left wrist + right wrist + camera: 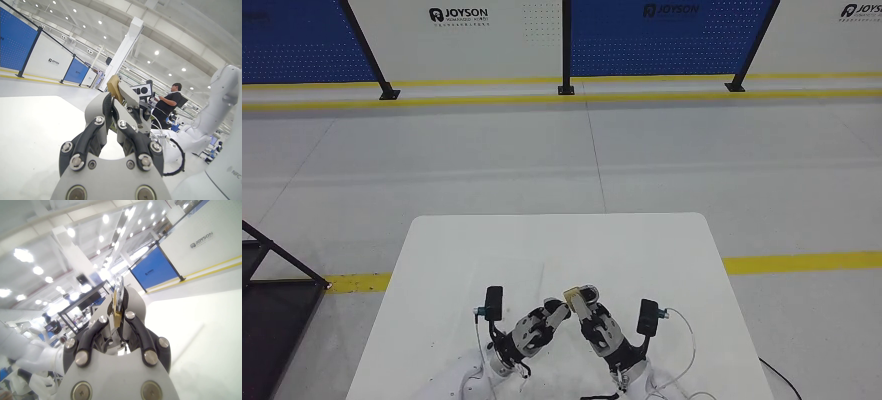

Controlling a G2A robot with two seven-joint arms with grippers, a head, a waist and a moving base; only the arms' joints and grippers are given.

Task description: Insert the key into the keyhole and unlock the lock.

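Padlock and key, held tip to tip by two grippers over a white table.
White table [542, 250]. Right gripper [118, 308]: jaws closed narrow on the brass lock [116, 318], chrome shackle protruding past the fingertips. Left gripper [111, 106]: jaws almost together, pinching a small metal piece, apparently the key [112, 98], its tip just beside the lock's body, above the table's near half.

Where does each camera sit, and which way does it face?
Top view: above the arms, looking down at the table; left pincer and right pincer meet at the lock.
Left wrist view: on the left wrist, looking along its pincer toward the lock and right arm.
Right wrist view: on the right wrist, looking along its pincer, shut on the lock.
Shared: all three show lock and table.
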